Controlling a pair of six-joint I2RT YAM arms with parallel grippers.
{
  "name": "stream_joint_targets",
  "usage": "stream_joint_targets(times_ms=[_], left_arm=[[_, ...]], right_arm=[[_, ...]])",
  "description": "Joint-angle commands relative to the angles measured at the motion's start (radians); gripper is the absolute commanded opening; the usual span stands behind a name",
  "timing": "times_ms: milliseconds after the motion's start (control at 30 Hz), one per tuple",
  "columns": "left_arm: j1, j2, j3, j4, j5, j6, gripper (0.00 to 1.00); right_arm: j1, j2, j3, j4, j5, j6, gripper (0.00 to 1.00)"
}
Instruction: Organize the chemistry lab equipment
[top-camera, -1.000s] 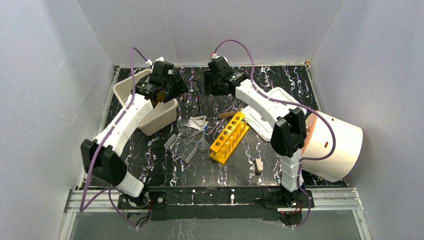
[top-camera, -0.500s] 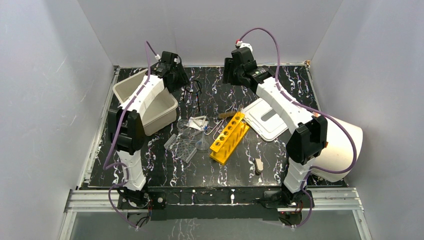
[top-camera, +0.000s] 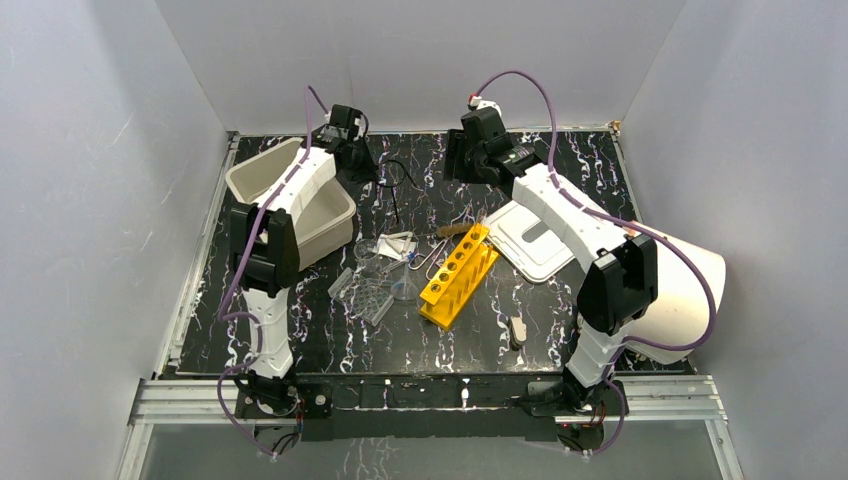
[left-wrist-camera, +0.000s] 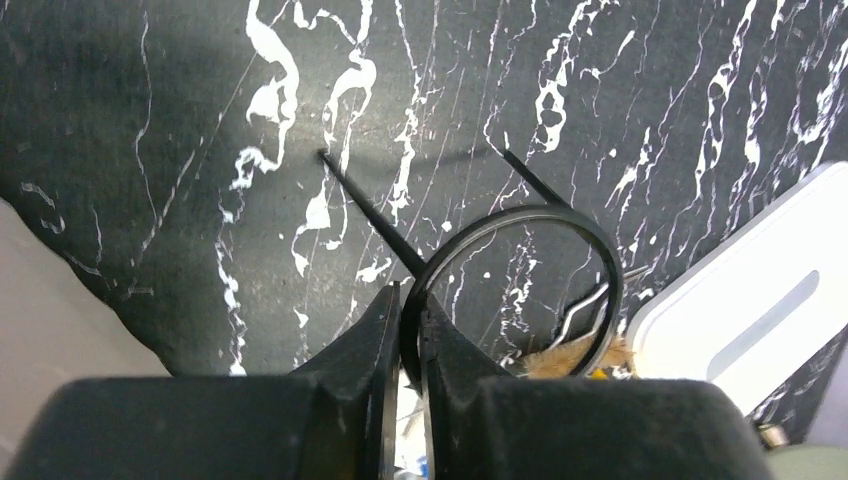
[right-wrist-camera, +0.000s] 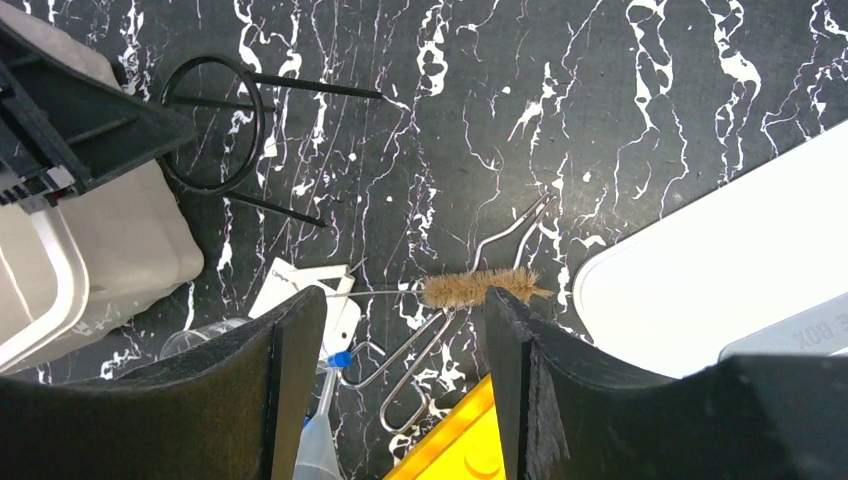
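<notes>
The black wire loop sits at the far side of the table, just beyond the corner of the beige bin — and the left hand now has it. The two fingers are pinched almost together on the loop's rim, close to where one of its straight legs joins. A second ago that arm was bent over the bin. It has since stretched past the bin to the loop, so we judge this the first piece of equipment being picked up, most likely bound for the bin. Whether the loop's legs have left the table we cannot tell.

The right hand has moved a little to the right, away from the left hand, and hangs wide open, holding nothing. Below its spread fingers lie a brown brush and a pair of thin metal tongs, both untouched. The rest is unsorted too: the glassware and the yellow rack lie mid-table, beside the white lid.

Only the left wrist camera shows the grip itself. From above, the wrist hides the fingers and the loop is a thin dark scribble. The right wrist camera gives the side we lack — the whole loop with its legs splayed, hard against the bin's corner, and the left hand's dark bulk closing in from the bin side. Only the overhead view shows how much is left to sort.
</notes>
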Motion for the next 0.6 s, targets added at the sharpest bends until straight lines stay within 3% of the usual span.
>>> stream_joint_targets(times_ms=[0, 300, 567], left_arm=[[-0.001, 0.008, 0.081, -0.025, 0.028, 0.058, 0.0], [0.019, -0.083, 0.194, -0.044, 0.091, 0.089, 0.0], [0.12, -0.256, 0.164, -0.029, 0.126, 0.04, 0.0]], right_arm=[[-0.001, -0.073, 0.006, 0.074, 0.008, 0.005, 0.67], [0.001, -0.059, 0.035, 0.097, -0.057, -0.05, 0.67], [0.002, -0.071, 0.024, 0.116, -0.092, -0.057, 0.67]])
